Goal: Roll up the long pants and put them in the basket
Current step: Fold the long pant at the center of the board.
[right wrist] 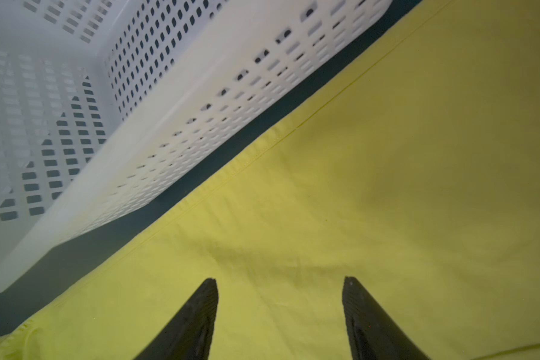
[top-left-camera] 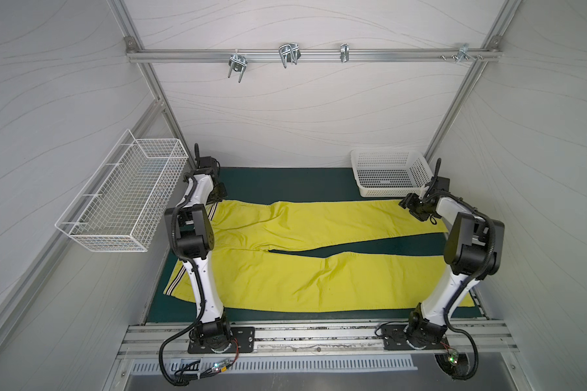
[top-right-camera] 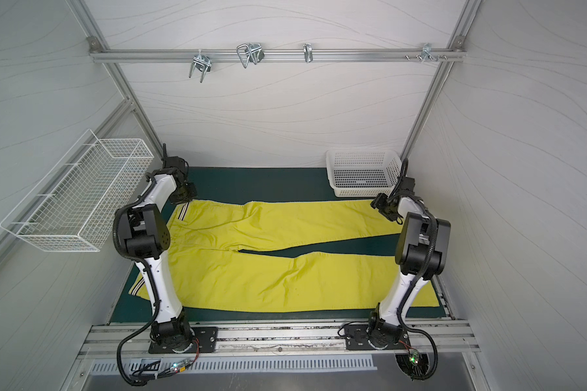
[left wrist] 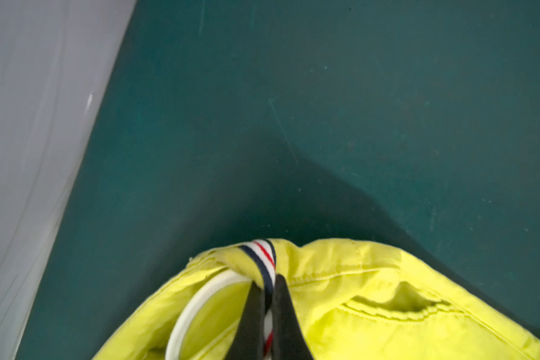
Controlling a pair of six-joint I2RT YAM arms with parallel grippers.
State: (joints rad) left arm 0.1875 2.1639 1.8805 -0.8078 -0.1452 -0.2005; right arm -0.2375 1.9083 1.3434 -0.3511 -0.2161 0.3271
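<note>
Long pants (top-left-camera: 285,270) lie flat and unrolled on the dark green mat (top-left-camera: 278,181). The waist is at the left arm's side and the legs run across toward the right arm. A wedge of mat shows between the two legs.

The far corner of the striped waistband (left wrist: 264,258) is lifted and bunched.

Left gripper (left wrist: 267,282): jaws closed tight on that waistband corner, with the stripe pinched between the black fingers.

Right gripper (right wrist: 279,280): jaws parted wide, nothing between them. The tips are over the far leg near its cuff end. I cannot tell whether they touch the cloth.

A white perforated plastic basket (right wrist: 200,93) sits just beside the far leg's edge, with a thin strip of mat between them. A white wire basket (top-left-camera: 122,196) hangs on the left wall, off the mat. Metal hooks (top-left-camera: 288,54) sit on the rail at the back wall.
</note>
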